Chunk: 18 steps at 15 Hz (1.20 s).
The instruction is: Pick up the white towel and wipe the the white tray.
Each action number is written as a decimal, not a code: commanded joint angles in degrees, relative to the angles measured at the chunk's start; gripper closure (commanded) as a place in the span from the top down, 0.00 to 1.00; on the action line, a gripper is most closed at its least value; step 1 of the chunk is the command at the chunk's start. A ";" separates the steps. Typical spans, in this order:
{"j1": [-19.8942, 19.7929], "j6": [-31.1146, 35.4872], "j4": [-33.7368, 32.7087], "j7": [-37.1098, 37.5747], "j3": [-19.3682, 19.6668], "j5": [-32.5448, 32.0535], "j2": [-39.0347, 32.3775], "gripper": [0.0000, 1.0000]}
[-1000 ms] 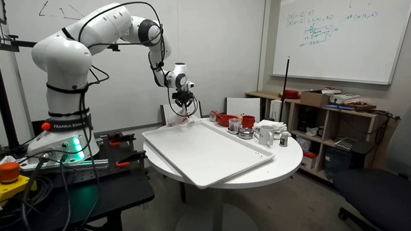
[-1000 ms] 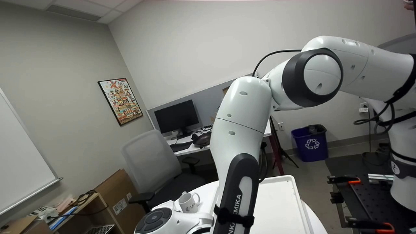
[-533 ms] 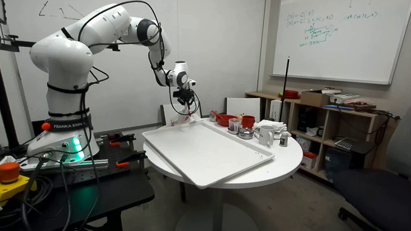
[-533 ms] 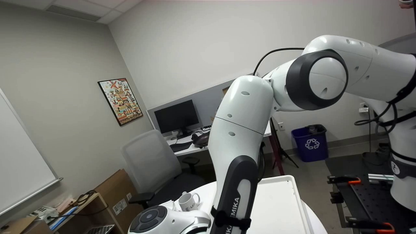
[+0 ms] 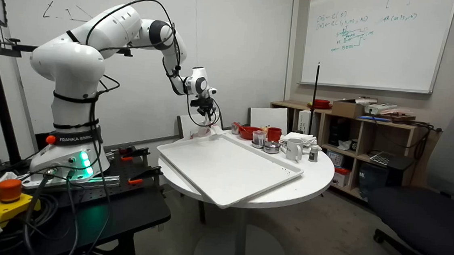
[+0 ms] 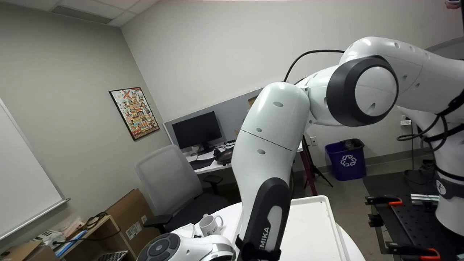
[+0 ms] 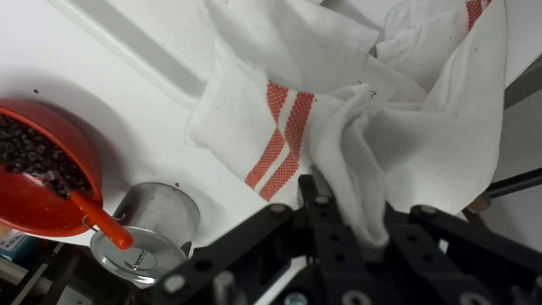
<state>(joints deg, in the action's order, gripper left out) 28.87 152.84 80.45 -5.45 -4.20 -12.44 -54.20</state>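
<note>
Note tool (image 7: 353,199) clamped on bunched white towel (image 7: 330,123), below centre in wrist view. Sits about where it was a second ago in an exterior view, by upper corner of white tray (image 5: 230,168) — likely secured, ready to wipe.

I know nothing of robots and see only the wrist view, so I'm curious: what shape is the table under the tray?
Observer: Round; in an exterior view the table shows its curved edge.
Visitor: Anything on it that my view misses?
Observer: Yes, a pale mug, visible in both exterior views.
Visitor: Does the towel cover most of the tray?
Observer: No; in an exterior view it reaches only one corner.
</note>
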 commanded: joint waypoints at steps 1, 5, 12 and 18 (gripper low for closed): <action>2.26 -3.70 -2.07 4.99 2.30 -2.20 0.02 0.02; 2.90 -5.21 -2.30 7.72 3.04 -2.64 0.40 0.48; 2.82 -5.28 -1.64 9.21 3.22 -2.81 1.44 0.98; 3.27 -0.86 5.86 8.93 3.29 -2.09 7.65 1.00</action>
<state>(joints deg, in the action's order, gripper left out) 31.44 149.59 79.65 1.79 -1.54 -13.89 -52.26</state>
